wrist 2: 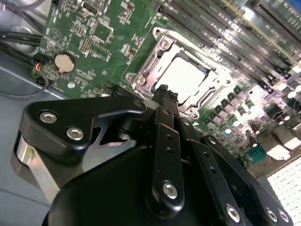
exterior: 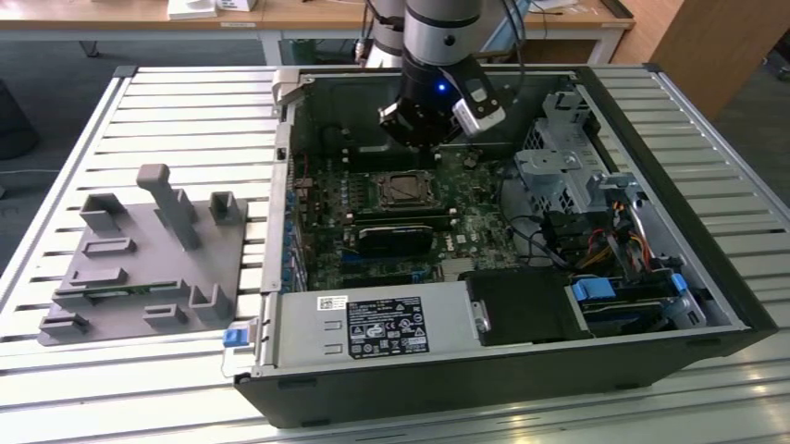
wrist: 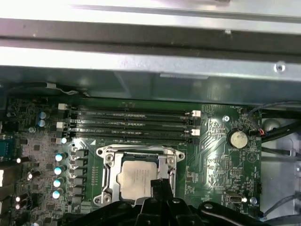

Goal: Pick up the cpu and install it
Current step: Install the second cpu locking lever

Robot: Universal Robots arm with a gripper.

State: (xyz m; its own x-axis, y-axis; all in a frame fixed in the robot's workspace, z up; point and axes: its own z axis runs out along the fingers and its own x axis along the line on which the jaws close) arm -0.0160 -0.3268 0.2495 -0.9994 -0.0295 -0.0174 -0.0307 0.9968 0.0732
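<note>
The open black desktop computer case [exterior: 691,305] lay on its side on the slatted metal table [exterior: 185,102], and all positions below are given relative to it. The green motherboard [wrist: 221,155] covered the case floor. The small flat square silvery-grey cpu [wrist: 137,181] sat inside the square metal-framed motherboard socket [wrist: 107,162] near the middle of the board; in the second wrist view the cpu [wrist 2: 184,77] appeared level within the frame of the socket [wrist 2: 149,70]. The black gripper [exterior: 426,129] at the end of the silver robot arm [exterior: 438,28] hung inside the case above the board, just beyond the socket on the far side in the exterior view. In both wrist views its dark fingertips [wrist: 160,186] stood over the edge of the cpu, drawn close together with nothing visible between them; contact with the chip could not be determined. In the second wrist view the fingers [wrist 2: 165,101] appeared closed. Long black memory slots [wrist: 131,123] ran beside the socket, and a round silver coin battery [wrist: 238,139] sat on the board to one side. A grey plastic parts tray [exterior: 136,268] lay on the table outside the case, at the exterior view's left.
</note>
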